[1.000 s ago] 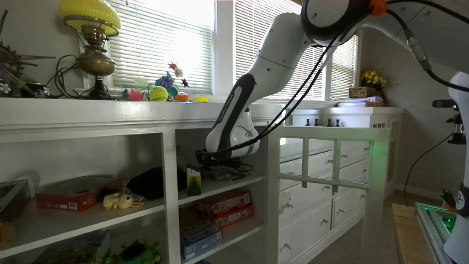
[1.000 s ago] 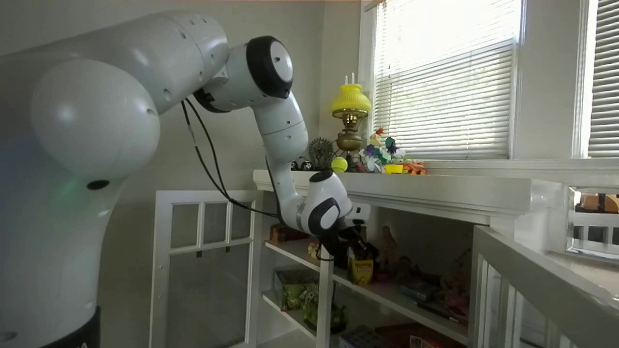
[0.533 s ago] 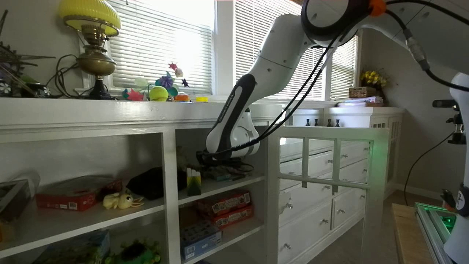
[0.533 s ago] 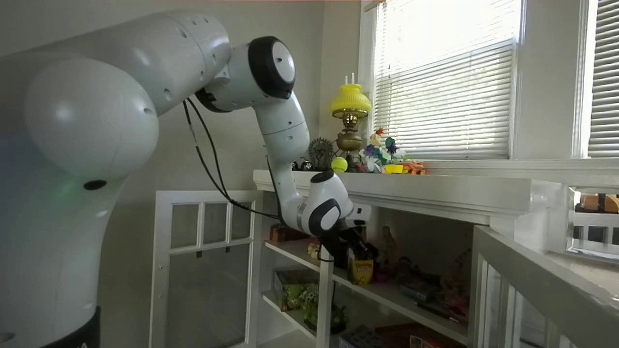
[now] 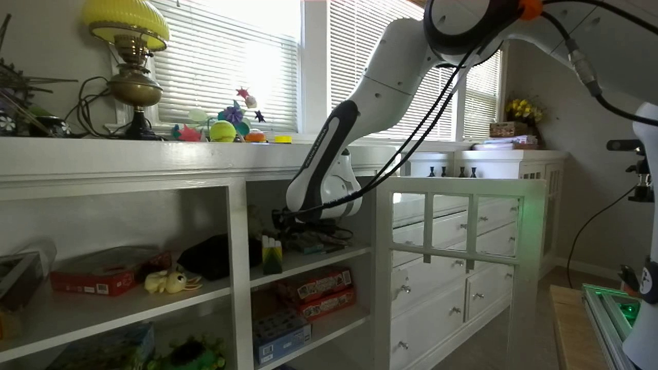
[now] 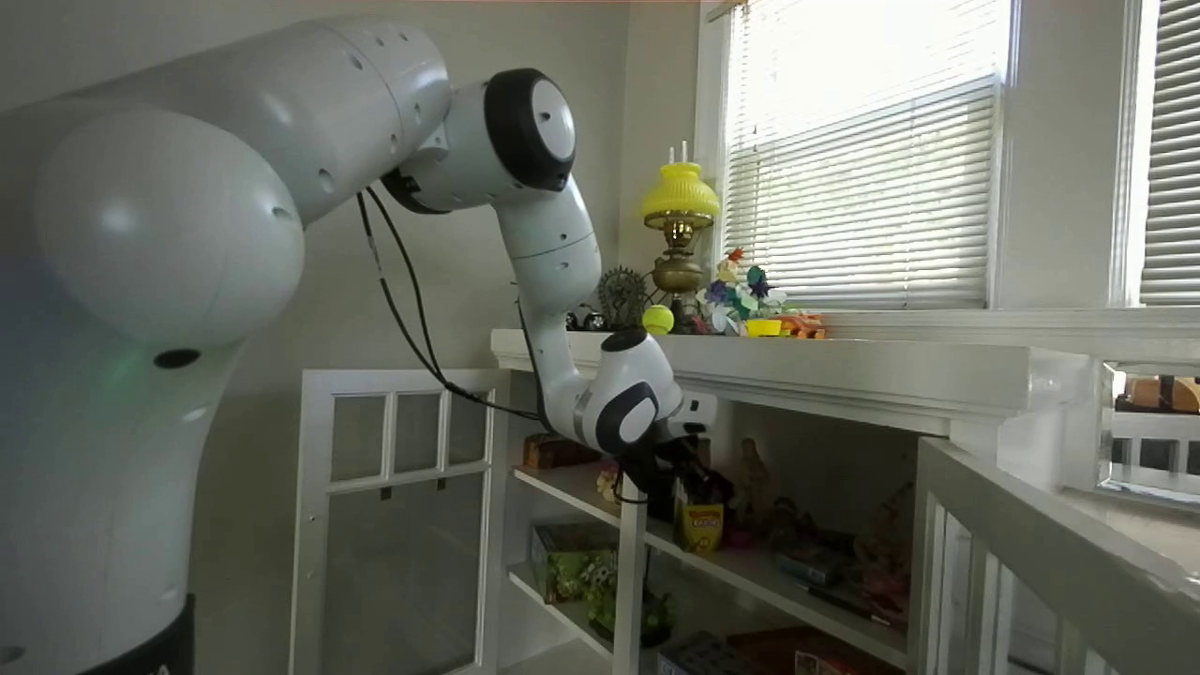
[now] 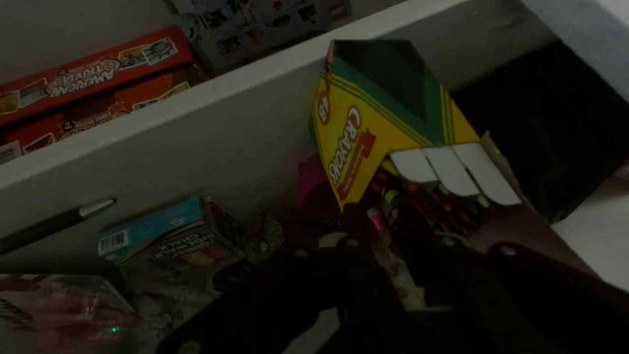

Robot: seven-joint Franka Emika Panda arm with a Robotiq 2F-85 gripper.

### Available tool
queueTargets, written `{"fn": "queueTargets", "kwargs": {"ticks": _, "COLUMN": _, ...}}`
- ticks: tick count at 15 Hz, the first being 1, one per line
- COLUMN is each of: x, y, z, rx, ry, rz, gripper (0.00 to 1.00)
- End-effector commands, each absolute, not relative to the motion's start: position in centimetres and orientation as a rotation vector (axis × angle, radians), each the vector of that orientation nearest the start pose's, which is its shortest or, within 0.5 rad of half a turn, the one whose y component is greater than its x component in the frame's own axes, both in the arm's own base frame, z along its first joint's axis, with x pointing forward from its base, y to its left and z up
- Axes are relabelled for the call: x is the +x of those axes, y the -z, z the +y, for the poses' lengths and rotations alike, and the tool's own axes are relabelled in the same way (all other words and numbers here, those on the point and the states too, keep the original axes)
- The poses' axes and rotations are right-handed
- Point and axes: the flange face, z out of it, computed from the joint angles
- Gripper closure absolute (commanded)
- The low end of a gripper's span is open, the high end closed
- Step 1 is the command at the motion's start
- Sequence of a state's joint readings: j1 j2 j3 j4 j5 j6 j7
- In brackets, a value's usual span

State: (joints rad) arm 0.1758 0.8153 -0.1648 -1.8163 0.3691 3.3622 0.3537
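A yellow and green crayon box (image 7: 354,132), its white flaps (image 7: 452,169) raised and many crayons inside, stands at the front of the middle shelf. It also shows in both exterior views (image 5: 272,257) (image 6: 701,525). My black gripper (image 7: 379,214) reaches into the cabinet, its fingertips at the box's opening. The fingers stand a narrow gap apart, with a red crayon (image 7: 377,223) showing between them. The wrist view is too dark to tell whether they grip it. In an exterior view the gripper (image 6: 696,473) is right over the box, dark against it.
A magenta cup (image 7: 312,189), a sidewalk chalk box (image 7: 167,241), a pen (image 7: 54,226) and a black item (image 7: 550,128) lie around the box. A white divider (image 5: 237,257) and an open glass-paned door (image 5: 532,231) flank the compartment. Red game boxes (image 5: 324,288) lie below.
The hand has shifted very slightly left and up in an exterior view, and the upper arm has moved a little. The crayon box has not visibly moved.
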Motion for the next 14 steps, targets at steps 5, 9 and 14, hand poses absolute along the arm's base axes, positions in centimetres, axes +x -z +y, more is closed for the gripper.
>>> {"fn": "queueTargets", "kwargs": {"ticks": 5, "x": 68.5, "y": -19.8, "z": -3.5, "rx": -2.66, "ry": 1.071, "rz": 0.899, "gripper": 0.78}}
{"fn": "queueTargets", "kwargs": {"ticks": 9, "x": 68.7, "y": -19.8, "z": -3.6, "rx": -2.624, "ry": 1.028, "rz": 0.905, "gripper": 0.81}}
{"fn": "queueTargets", "kwargs": {"ticks": 14, "x": 69.1, "y": -19.9, "z": -3.7, "rx": -2.601, "ry": 0.985, "rz": 0.908, "gripper": 0.81}}
